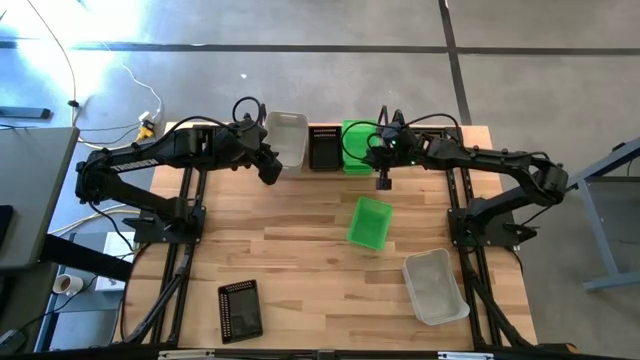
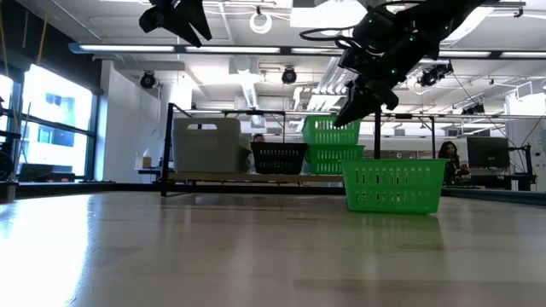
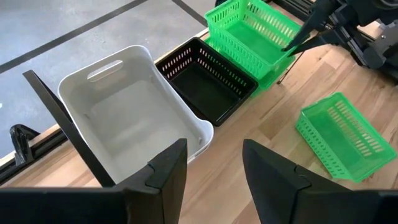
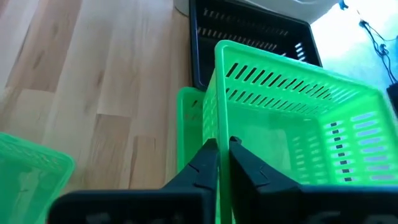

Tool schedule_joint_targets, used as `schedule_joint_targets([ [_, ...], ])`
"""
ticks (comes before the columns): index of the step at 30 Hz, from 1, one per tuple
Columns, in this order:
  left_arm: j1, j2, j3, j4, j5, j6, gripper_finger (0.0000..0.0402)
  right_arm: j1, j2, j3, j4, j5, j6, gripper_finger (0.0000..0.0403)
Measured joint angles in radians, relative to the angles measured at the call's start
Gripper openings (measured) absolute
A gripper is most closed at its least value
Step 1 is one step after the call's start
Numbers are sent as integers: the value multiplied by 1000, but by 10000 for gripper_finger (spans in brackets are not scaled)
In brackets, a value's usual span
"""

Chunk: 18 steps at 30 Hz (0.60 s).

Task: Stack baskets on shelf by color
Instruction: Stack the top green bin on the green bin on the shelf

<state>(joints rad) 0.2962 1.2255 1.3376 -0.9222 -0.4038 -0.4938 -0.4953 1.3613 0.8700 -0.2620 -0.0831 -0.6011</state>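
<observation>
On the shelf (image 2: 222, 178) at the far edge stand a whitish basket (image 1: 288, 135), a black basket (image 1: 325, 148) and a green basket, with another green one above it. My right gripper (image 4: 222, 152) is shut on the upper green basket (image 4: 292, 130). My left gripper (image 3: 214, 177) hovers open above the table in front of the whitish basket (image 3: 130, 118), holding nothing. A third green basket (image 1: 369, 222), a whitish one (image 1: 436, 286) and a black one (image 1: 240, 308) rest on the tabletop. My right gripper pinches the rim of the upper green basket's wall (image 4: 221, 127) at its near end, one finger inside the basket and one outside. The fingers slant down from the table's near right side. The basket is held above the lower green basket (image 2: 333, 158) on the shelf.
The shelf's black upright ends (image 2: 171, 145) stand beside the baskets. The loose green basket (image 2: 394, 186) lies just in front of my right gripper. Bare wood (image 1: 290, 240) spreads across the table's middle and left.
</observation>
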Motion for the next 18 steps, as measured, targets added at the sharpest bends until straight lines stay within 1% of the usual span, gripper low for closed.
schedule_joint_targets([
  [6, 0, 0, 0, 0, 0, 0, 145, 7, 0, -1, 7, 9, -1, 73],
  [10, 0, 0, 0, 0, 0, 0, 145, 10, 1, -2, 18, 38, -1, 97],
  [14, 0, 0, 0, 0, 0, 0, 145, 11, 0, -2, 23, 100, -3, 102],
  [18, 0, 0, 0, 0, 0, 0, 145, 11, 1, -2, 21, 97, -9, 86],
])
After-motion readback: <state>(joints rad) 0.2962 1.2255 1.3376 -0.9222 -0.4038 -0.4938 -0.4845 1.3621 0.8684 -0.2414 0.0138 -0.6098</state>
